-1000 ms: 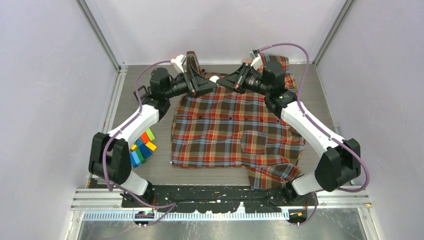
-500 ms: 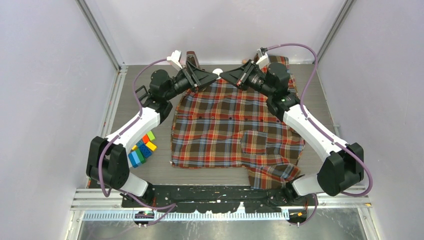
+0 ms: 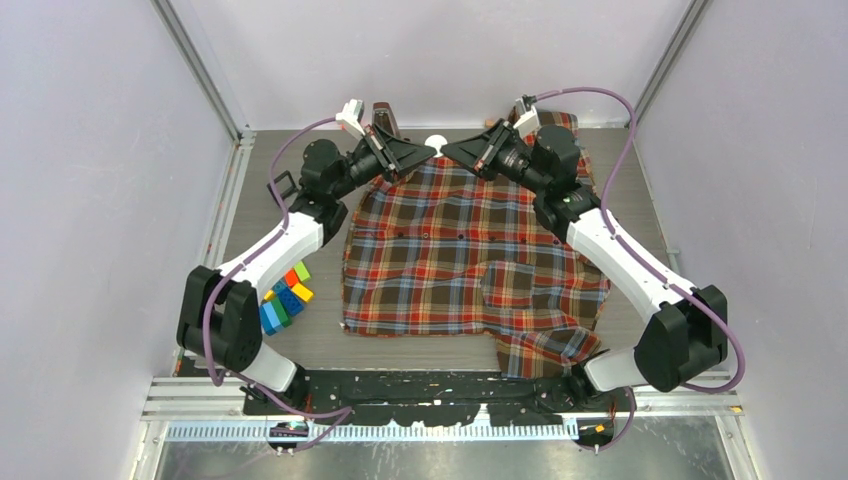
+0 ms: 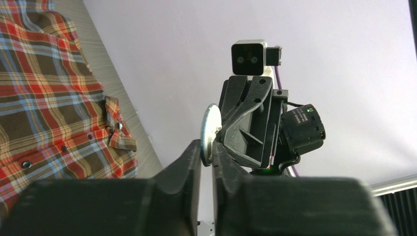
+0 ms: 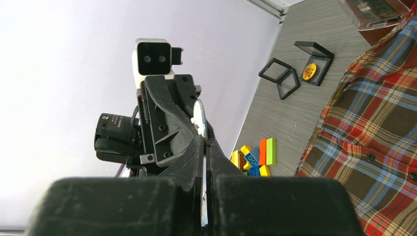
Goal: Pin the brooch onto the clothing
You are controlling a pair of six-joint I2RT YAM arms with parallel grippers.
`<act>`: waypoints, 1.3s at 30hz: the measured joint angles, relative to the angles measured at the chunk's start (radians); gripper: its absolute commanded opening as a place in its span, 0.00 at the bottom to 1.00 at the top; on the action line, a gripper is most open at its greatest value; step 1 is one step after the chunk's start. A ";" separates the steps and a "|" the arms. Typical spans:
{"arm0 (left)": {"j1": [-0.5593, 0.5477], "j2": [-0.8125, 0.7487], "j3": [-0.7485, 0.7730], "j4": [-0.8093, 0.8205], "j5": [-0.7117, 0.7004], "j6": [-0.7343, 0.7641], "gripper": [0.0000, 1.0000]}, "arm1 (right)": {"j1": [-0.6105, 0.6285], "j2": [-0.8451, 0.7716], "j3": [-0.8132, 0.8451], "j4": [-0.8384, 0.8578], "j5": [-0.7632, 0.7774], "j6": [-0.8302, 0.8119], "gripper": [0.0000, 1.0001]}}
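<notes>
The plaid shirt point(image 3: 450, 250) lies flat on the table, collar toward the right; it also shows as the shirt point(image 4: 49, 98) and the shirt point(image 5: 373, 128) in the wrist views. Above its far edge both grippers meet tip to tip around a small white round brooch point(image 3: 435, 142). My left gripper point(image 3: 425, 150) has its jaws closed on the lower edge of the brooch disc point(image 4: 210, 130); in its own view the left gripper point(image 4: 206, 145) grips that rim. My right gripper point(image 3: 447, 152) is shut on the brooch point(image 5: 199, 118) from the other side, the right gripper point(image 5: 205, 135) showing only a thin slit.
A pile of coloured toy bricks point(image 3: 283, 298) lies left of the shirt, also seen as bricks point(image 5: 255, 157). Two open black cases point(image 5: 312, 56) sit near the far left corner, one with an orange disc. A brown box point(image 3: 385, 115) stands by the back wall.
The left gripper's jaws have closed onto the brooch. Both grippers have lifted slightly and moved toward the back wall; the right one stayed shut.
</notes>
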State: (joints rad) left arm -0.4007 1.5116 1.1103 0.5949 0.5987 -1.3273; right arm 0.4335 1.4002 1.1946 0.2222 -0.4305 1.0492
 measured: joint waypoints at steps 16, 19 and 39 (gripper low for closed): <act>0.011 0.009 0.020 -0.123 0.204 0.149 0.00 | -0.147 -0.019 -0.015 -0.051 -0.158 0.041 0.57; 0.011 0.009 0.038 -0.158 0.280 0.187 0.00 | -0.147 -0.017 -0.014 -0.052 -0.241 0.050 0.55; 0.011 0.013 0.063 -0.196 0.441 0.218 0.00 | -0.124 0.011 -0.014 -0.090 -0.539 0.074 0.33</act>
State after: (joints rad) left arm -0.3897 1.5246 1.1728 0.3985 1.0397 -1.1095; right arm 0.3099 1.4117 1.1801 0.1318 -0.9691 1.1236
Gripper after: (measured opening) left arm 0.026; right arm 0.336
